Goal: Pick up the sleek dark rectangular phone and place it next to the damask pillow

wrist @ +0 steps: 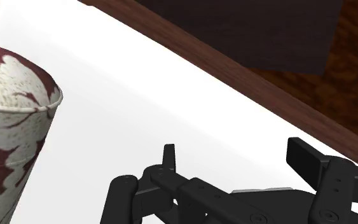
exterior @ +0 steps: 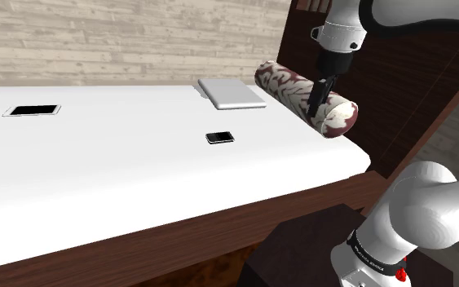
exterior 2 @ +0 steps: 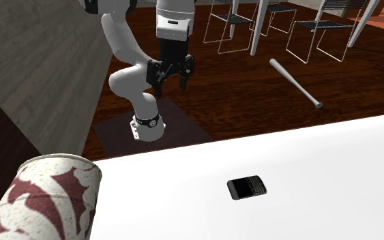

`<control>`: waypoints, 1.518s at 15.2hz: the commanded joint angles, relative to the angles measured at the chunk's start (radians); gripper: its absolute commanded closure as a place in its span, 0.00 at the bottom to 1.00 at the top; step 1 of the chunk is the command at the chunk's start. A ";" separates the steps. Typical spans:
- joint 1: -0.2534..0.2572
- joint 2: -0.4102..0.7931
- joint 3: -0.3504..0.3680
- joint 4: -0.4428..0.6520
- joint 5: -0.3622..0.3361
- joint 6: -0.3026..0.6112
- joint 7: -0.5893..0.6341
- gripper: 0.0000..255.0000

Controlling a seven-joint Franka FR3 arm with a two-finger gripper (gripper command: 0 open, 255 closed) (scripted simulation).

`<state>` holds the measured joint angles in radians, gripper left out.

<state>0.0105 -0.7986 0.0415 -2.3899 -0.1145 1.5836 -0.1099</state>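
Dark phone (exterior: 219, 137): lies flat on white bed (exterior: 138, 187), near its middle | patterned pillow (exterior: 339, 116): well apart, toward the shoulder view's right | gripper (exterior 2: 172, 84): fingers wide apart, empty, raised, apparently near the pillow's end | pale-edged phone (exterior: 32, 110): far left.

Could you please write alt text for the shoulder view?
A white robot arm hangs its black claw near a maroon-and-cream roll pillow at the shoulder view's right, on a white surface. A small dark phone lies mid-surface, apart from the pillow; a grey slab and a second phone lie farther back.
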 commanded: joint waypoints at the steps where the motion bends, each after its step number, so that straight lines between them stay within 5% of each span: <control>1: 0.000 0.000 0.000 0.000 0.000 0.000 0.000 0.00; 12: 0.111 0.342 -0.160 0.041 -0.040 0.352 -0.444 0.00; 23: 0.218 0.732 -0.222 0.227 0.070 0.578 -0.906 0.00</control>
<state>0.2216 -0.1024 -0.1784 -2.1813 -0.0591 2.1422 -0.9668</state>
